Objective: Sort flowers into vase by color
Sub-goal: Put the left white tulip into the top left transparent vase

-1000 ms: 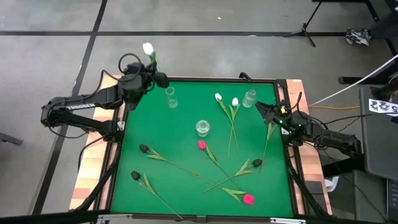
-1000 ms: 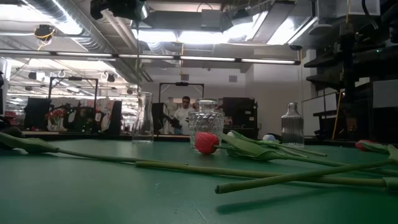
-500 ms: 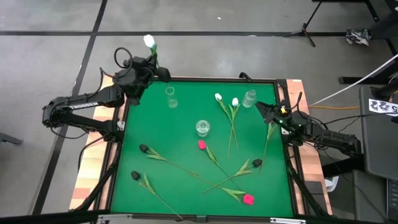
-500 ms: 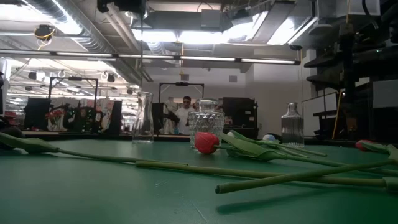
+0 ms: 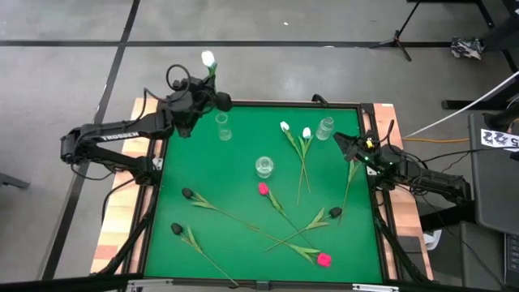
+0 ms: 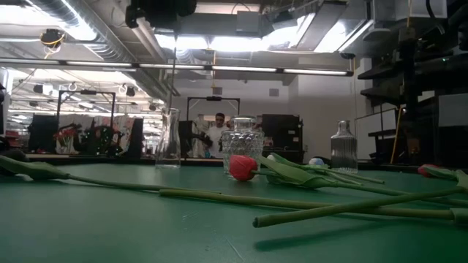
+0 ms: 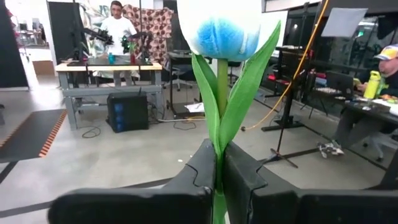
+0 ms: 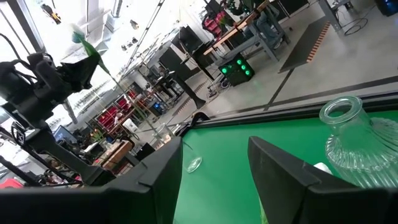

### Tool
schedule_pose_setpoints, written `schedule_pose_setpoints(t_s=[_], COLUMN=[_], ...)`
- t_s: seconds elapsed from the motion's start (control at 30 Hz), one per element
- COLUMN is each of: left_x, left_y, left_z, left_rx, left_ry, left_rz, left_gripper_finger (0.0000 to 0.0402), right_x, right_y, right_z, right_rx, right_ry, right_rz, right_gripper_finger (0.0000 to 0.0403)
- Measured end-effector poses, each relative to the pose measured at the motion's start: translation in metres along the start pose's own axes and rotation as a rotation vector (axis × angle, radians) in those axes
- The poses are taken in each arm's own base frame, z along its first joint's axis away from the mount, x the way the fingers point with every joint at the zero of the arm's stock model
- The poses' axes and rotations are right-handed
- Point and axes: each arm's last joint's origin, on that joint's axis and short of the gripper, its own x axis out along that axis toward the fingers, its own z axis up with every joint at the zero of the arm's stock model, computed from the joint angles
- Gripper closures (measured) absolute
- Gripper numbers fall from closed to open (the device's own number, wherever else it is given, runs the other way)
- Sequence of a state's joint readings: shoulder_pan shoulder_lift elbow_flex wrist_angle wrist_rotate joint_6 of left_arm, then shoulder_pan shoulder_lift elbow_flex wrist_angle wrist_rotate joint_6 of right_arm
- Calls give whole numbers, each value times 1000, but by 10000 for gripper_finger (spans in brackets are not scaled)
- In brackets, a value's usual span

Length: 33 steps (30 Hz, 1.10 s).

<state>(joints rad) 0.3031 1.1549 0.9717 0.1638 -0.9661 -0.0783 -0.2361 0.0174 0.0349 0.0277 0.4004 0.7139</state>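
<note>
My left gripper [image 5: 203,99] is high over the table's far-left corner, shut on a white tulip whose head [image 5: 208,58] stands above it. In the low view its stem [image 6: 174,73] hangs above the slim clear vase [image 6: 167,139]. That vase [image 5: 222,127], a round glass [image 5: 263,167] and a bottle-shaped vase [image 5: 325,128] stand upright on the green mat. Two white tulips [image 5: 296,134], two pink ones [image 5: 263,188] [image 5: 324,259] and three black ones [image 5: 187,194] [image 5: 175,229] [image 5: 335,212] lie flat. My right gripper [image 5: 340,139] waits open at the right edge. My left gripper pinches the white tulip's stem [image 7: 217,163] between its two fingers, just below the leaves and not far under the head [image 7: 217,28]. The fingers come at it level and lie across the stem. The tulip is lifted clear and upright, its long stem hanging below.
Long stems cross each other over the mat's near-right half [image 5: 284,231]. A stem [image 5: 350,174] lies just by my right gripper. The mat's near-left part [image 5: 174,259] holds two black tulips. A person [image 6: 216,135] stands in the room beyond the far edge.
My left gripper has carried the white tulip toward the table's right along the far edge, nearer the slim vase, staying high. The tulip has stayed upright in the hold.
</note>
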Motion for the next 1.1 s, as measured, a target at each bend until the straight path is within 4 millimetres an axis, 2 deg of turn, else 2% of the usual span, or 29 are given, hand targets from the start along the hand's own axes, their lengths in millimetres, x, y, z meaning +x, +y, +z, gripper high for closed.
schedule_pose_setpoints(t_s=[0.37,0.8,0.93,1.1], left_x=[0,-7,-10,-12], left_y=[4,30,34,33], left_z=[-42,-115,-127,-128], left_rx=[24,-82,-120,-84], left_ry=[-21,-29,-8,-2], left_rz=[-6,18,19,-21], left_gripper_finger=[390,385,383,383], right_x=[0,0,0,0], right_y=[0,0,0,1], right_z=[0,0,1,1], right_rx=[76,160,161,152], right_ry=[0,-4,-10,-13], right_rz=[0,5,8,9], right_gripper_finger=[219,219,219,219])
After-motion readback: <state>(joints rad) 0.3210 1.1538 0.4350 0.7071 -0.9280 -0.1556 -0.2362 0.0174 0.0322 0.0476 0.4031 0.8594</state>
